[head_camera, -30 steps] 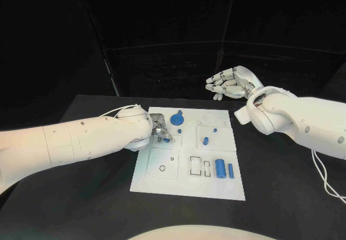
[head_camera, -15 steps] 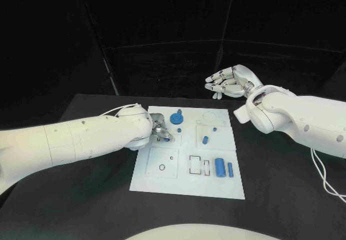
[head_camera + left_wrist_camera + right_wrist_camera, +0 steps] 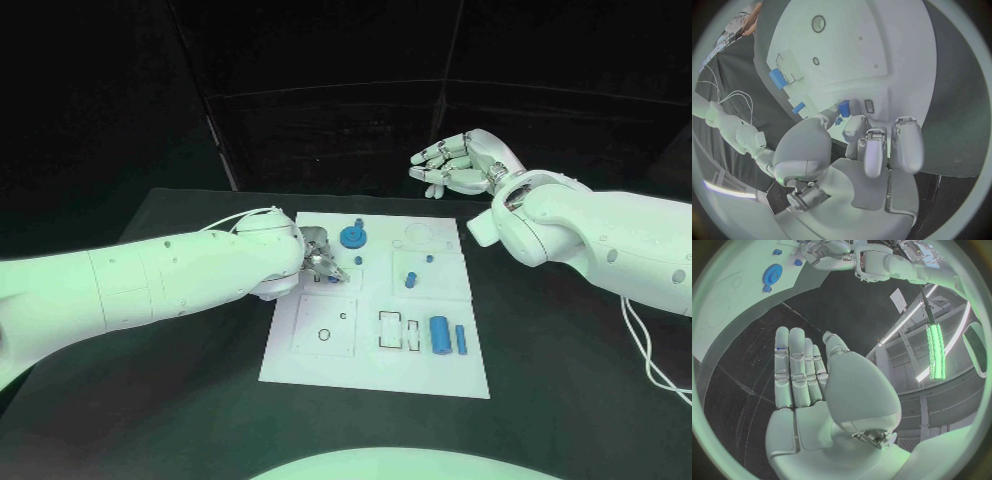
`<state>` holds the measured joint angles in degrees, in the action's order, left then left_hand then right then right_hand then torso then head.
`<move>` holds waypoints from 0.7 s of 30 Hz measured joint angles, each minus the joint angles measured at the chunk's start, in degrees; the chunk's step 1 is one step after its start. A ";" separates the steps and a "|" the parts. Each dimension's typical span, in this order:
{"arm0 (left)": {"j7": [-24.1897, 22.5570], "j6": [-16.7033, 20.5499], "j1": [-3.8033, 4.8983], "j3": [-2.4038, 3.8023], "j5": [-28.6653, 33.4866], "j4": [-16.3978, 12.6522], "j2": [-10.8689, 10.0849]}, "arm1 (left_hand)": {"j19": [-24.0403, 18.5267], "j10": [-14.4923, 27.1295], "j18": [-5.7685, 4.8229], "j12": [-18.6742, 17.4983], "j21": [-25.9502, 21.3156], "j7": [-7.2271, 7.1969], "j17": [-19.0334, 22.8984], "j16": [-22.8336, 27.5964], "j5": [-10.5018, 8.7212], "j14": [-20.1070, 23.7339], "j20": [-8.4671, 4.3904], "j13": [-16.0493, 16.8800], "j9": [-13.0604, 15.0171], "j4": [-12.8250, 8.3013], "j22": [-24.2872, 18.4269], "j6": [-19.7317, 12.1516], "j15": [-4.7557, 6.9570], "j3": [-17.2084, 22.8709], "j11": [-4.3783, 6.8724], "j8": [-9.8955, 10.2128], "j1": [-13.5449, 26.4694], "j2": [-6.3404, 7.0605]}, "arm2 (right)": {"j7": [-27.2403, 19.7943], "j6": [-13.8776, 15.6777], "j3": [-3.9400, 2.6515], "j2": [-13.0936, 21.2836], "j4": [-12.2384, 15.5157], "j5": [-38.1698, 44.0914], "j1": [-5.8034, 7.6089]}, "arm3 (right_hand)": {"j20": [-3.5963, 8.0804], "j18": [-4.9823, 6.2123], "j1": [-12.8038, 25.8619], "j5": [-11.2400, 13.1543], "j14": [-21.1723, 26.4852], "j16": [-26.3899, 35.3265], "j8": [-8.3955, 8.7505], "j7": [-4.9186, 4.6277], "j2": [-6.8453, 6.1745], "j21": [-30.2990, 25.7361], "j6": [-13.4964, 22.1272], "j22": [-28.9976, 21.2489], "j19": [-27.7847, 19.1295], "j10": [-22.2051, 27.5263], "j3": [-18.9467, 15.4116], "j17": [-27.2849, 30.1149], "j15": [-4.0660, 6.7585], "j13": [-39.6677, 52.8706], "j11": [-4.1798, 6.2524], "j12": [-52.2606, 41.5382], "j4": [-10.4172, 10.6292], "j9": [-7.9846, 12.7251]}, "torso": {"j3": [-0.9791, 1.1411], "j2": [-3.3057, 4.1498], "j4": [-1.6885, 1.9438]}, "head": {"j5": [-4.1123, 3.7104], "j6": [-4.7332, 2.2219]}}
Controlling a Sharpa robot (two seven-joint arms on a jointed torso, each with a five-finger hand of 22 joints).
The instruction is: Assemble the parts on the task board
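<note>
The white rectangular task board (image 3: pixel 378 345) lay in the middle of the black table (image 3: pixel 159 400). The robot's left hand (image 3: pixel 320 262) was lowered onto the board's far left part, its silver fingers (image 3: pixel 870 150) curled down toward the plate; in the left wrist view a small blue peg-like part (image 3: pixel 844 108) sat between the thumb tip and a fingertip, pinched there and touching or just above the board surface. Just beside that hand, toward the board's far edge, stood a blue toothed gear part (image 3: pixel 353 238). Near the board's centre lay two short blue pegs (image 3: pixel 411 279), and near the right edge of the board's near half lay a thick blue cylinder (image 3: pixel 438 334) and a thinner blue bar (image 3: pixel 462 339), side by side, just beside an outlined rectangular slot (image 3: pixel 392 331). The right hand (image 3: pixel 459 165) was raised well above and beyond the board's far right corner, holding nothing, its fingers (image 3: pixel 798 370) partly bent and lying close alongside one another, thumb set slightly apart.
</note>
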<state>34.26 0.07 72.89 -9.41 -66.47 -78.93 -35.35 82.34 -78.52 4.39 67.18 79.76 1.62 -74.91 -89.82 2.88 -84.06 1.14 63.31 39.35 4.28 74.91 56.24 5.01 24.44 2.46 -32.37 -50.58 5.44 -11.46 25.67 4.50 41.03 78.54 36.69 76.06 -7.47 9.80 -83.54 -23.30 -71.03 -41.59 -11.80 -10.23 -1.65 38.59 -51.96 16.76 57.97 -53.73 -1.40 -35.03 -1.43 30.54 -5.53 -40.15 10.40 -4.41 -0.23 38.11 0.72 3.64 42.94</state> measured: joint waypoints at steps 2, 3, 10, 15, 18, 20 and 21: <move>0.00 0.03 -0.01 0.00 0.00 0.06 0.02 | 0.00 0.00 0.00 0.00 0.00 -0.08 0.00 0.00 0.00 0.00 0.00 0.02 0.05 0.84 0.00 0.09 0.00 -2.01 0.00 0.00 0.61 0.07 | 0.00 0.00 0.00 0.00 0.00 0.00 0.00 | 0.00 0.00 0.00 0.00 0.00 0.00 0.00 0.00 0.00 0.00 0.00 0.00 0.00 0.00 0.00 0.00 0.00 -0.06 0.00 0.00 0.00 0.00 | 0.00 0.00 0.00 | 0.00 -0.05; 0.00 0.05 -0.01 0.00 0.01 0.07 0.02 | 0.00 0.00 0.00 0.00 0.00 -0.09 0.00 0.00 0.00 0.01 0.00 0.01 0.08 1.18 0.00 0.09 0.01 -3.07 0.00 0.00 0.89 0.34 | 0.00 0.00 0.00 0.00 0.00 0.00 0.00 | 0.00 0.00 0.00 0.01 0.00 0.00 0.00 0.00 0.00 0.00 0.00 0.00 0.00 0.00 0.00 0.00 0.00 -0.12 0.00 0.00 0.00 0.00 | 0.00 0.00 0.00 | 0.00 -0.08; 0.00 0.47 -0.03 0.00 0.12 0.03 -0.42 | 0.20 0.00 0.00 0.00 0.00 -0.29 0.00 0.00 0.00 0.01 -0.20 0.01 0.20 3.22 -0.01 0.29 0.41 -9.14 0.00 0.01 0.98 0.44 | -0.01 0.00 0.00 0.14 -0.09 0.00 0.00 | 0.00 0.00 0.00 0.36 0.02 0.00 -0.34 0.00 0.00 0.00 0.00 0.00 0.00 0.00 0.00 0.01 -0.02 -0.24 0.00 -0.23 0.00 0.00 | -0.03 0.00 0.00 | -0.19 -0.17; 0.00 1.01 -0.06 0.01 0.42 -0.35 -1.14 | 0.20 0.00 0.00 0.00 0.00 -0.30 0.00 0.00 0.00 0.01 -0.20 0.07 0.28 4.29 -0.01 0.29 0.41 -11.86 0.00 0.24 0.54 0.00 | 0.01 0.00 0.00 0.21 -0.40 0.00 0.00 | 0.00 0.00 -0.31 0.57 0.21 0.00 -0.34 0.00 -0.31 0.00 0.00 0.00 0.00 0.00 0.00 0.01 -0.21 -0.24 0.00 -0.23 0.00 0.00 | -0.04 0.00 0.00 | -0.29 -0.31; -0.04 1.37 -0.07 0.16 0.94 -0.81 -1.53 | 0.20 0.00 0.00 0.00 0.00 -0.30 0.00 0.00 0.00 0.01 -0.20 0.07 0.40 4.83 -0.01 0.28 0.41 -13.05 0.00 0.41 0.19 -0.35 | 0.02 0.00 0.01 0.12 -0.64 0.00 -0.01 | 0.00 0.00 -0.31 0.57 0.21 0.00 -0.34 0.00 -0.31 0.00 0.00 0.00 0.00 0.00 0.00 0.01 -0.21 -0.24 0.00 -0.23 0.00 0.00 | -0.04 0.00 0.01 | -0.30 -0.42; -0.07 1.54 -0.09 0.59 1.33 -1.14 -1.73 | 0.20 0.00 0.00 0.00 0.00 -0.30 0.00 0.00 0.00 0.01 -0.20 0.07 0.40 5.03 0.01 0.28 0.41 -13.37 0.00 0.41 0.07 -0.47 | 0.03 0.00 0.01 0.04 -0.72 0.00 -0.02 | 0.00 0.00 -0.31 0.57 0.21 0.00 -0.34 0.00 -0.31 0.00 0.00 0.00 0.00 0.00 0.00 0.01 -0.21 -0.24 0.00 -0.23 0.00 0.00 | -0.04 0.00 0.01 | -0.32 -0.50; -0.09 1.62 -0.09 0.92 1.54 -1.36 -1.86 | 0.20 0.01 0.01 0.00 -0.01 -0.30 0.00 0.00 0.00 0.01 -0.20 0.04 0.43 5.16 0.04 0.28 0.41 -13.85 0.00 0.41 -0.15 -0.68 | 0.03 0.00 0.01 0.01 -0.75 0.00 -0.02 | 0.00 0.00 -0.31 0.57 0.21 0.00 -0.33 0.00 -0.31 0.00 0.00 0.00 0.00 0.00 0.00 0.01 -0.21 -0.23 0.00 -0.23 0.00 0.00 | -0.04 0.00 0.02 | -0.32 -0.55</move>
<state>34.17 1.69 72.80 -8.49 -64.94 -80.29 -37.21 82.54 -78.52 4.39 67.18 79.75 1.32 -74.91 -89.82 2.88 -84.05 0.94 63.35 39.78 9.44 74.95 56.52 5.42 10.59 2.46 -31.96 -50.73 4.75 -11.42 25.66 4.51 41.04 77.79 36.69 76.05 -7.47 9.80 -83.85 -22.73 -70.83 -41.59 -12.14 -10.23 -1.96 38.59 -51.96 16.75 57.97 -53.73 -1.41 -35.02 -1.64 30.31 -5.53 -40.38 10.39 -4.42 -0.26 38.11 0.74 3.31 42.39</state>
